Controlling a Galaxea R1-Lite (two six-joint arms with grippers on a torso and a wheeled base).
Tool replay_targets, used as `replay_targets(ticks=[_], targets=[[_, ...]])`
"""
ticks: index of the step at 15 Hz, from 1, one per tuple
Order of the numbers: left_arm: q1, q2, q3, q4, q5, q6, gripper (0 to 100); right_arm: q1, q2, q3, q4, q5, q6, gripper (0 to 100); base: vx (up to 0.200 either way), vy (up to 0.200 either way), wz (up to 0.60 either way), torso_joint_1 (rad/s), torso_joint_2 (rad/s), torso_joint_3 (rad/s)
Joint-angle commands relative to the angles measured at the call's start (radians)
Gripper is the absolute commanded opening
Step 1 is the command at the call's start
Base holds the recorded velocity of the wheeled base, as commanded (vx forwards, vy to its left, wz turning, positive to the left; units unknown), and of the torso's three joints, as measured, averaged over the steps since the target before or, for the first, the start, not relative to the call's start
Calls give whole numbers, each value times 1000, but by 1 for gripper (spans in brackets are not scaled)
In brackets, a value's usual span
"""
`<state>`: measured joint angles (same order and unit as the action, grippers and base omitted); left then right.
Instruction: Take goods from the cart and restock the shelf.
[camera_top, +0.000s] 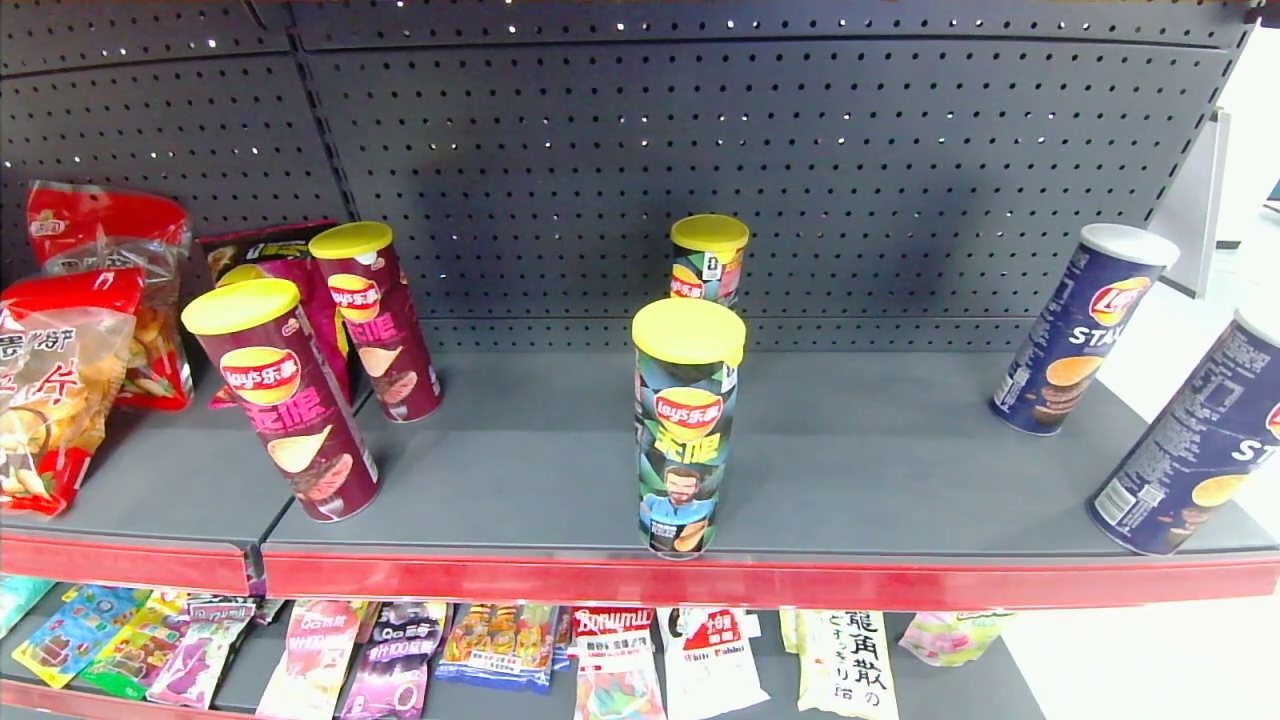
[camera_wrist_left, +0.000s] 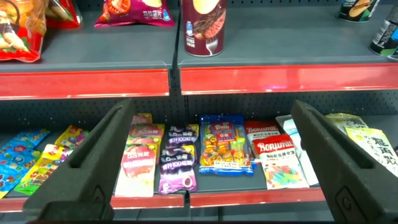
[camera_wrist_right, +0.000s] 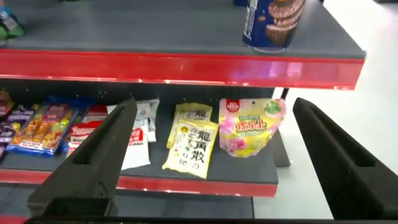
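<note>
Evidently both claws are empty: the left gripper (camera_wrist_left: 213, 124) and right gripper (camera_wrist_right: 214, 118) are spread wide before the grey metal shelf (camera_top: 900, 470). A green-and-black cardboard chip tube with yellow lid (camera_top: 686, 430) stands upright at the shelf's front edge. It is probably light, stiff and smooth, so grip it mid-body.

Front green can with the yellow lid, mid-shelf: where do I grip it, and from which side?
Take the green can around mid-body, coming in level from the front. It stands upright near the shelf edge, round wall free on both flanks; another can stands behind it.
</note>
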<state>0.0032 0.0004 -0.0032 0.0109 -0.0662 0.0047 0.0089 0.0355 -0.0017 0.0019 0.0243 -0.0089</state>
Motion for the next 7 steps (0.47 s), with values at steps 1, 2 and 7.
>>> replay_targets(ticks=[1,2,7], targets=[[0,1,0,0,-1,0,100,-4,-36,2,0,-9,-2,100,0,0,0,0,0,0],[0,1,0,0,-1,0,100,-4,-36,2,0,-26,3,100,0,0,0,0,0,0],[0,0,0,0,0,0,100,-4,-36,0,1,-32,6,100,0,0,0,0,0,0]])
